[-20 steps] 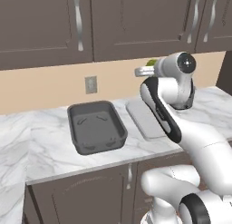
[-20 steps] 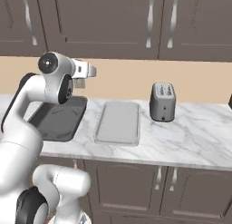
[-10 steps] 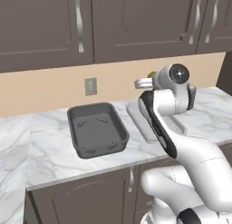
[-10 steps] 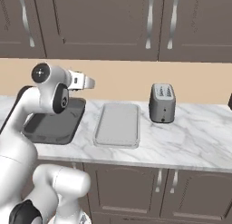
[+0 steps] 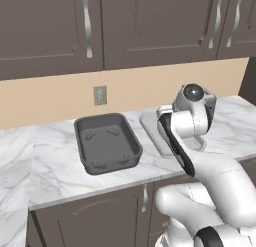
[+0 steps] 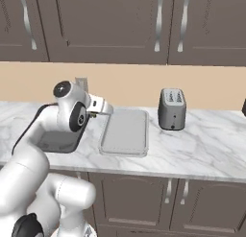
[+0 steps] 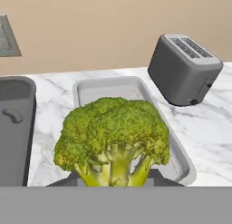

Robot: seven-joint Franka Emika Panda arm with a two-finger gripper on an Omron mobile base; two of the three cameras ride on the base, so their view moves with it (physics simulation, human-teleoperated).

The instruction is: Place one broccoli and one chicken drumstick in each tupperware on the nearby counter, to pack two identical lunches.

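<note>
A: Green floret up front — the broccoli sits clamped in the gripper, stalk down between the fingertips, crown up. The jaws are narrow, closed on the stalk.

B: Where is it relative to the pale tray?

A: Above the tray's near end. In the hand view the tray runs away from the floret, long axis pointing toward the wall. The dark tub lies just beside the tray, on the side away from the toaster.

B: So the coming move?

A: My guess is straight down and slightly forward into the pale tray; I cannot tell how high the floret hangs. In the right base view the gripper is by the tray's edge nearest the tub.

B: Anything in either container?

A: Both look bare on the counter.
</note>
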